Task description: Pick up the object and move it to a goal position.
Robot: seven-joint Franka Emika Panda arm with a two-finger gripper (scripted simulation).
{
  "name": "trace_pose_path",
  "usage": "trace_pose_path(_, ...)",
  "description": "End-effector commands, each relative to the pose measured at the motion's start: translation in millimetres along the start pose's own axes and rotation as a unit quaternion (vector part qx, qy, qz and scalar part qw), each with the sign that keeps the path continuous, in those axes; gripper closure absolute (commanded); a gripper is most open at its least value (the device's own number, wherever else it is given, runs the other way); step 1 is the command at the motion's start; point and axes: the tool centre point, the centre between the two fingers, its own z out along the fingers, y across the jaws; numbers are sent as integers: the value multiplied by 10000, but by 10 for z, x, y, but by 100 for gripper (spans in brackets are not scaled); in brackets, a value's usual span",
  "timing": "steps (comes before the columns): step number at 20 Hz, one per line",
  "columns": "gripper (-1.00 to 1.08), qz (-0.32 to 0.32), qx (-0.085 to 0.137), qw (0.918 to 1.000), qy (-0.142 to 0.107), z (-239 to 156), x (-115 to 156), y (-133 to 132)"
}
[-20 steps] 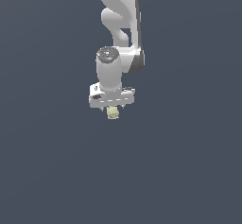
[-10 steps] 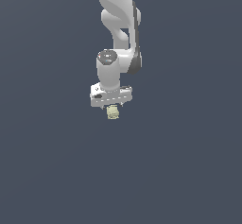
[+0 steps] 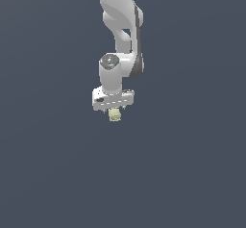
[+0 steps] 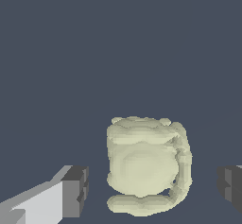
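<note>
Both pads of the open pincer (image 4: 151, 190) stand clear of the chunk (image 4: 146, 168), which sits between them on the tabletop (image 3: 192, 164), so a sound grasp calls for centring, lowering fully and closing evenly on its lumpy sides before lifting.

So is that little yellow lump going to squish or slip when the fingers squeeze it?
The lump looks firm, holding bumpy ridges, so probably no squishing. Its rounded, uneven sides might let it twist or slip between the flat fingers. It is small beside the gripper, so likely light.
</note>
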Motion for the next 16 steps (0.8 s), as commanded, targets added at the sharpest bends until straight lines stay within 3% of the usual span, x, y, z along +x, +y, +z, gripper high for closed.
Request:
trace_pose_path(1,-92,-3,1,10000,-3,110,-9,-2)
trace_pose_path(11,-92,-13,1,10000,-1,377,-10,-3)
trace_pose_path(12,108,-13,1,10000,-1,377,-10,-3)
trace_pose_path(16,108,-13,1,10000,-1,377,-10,-3)
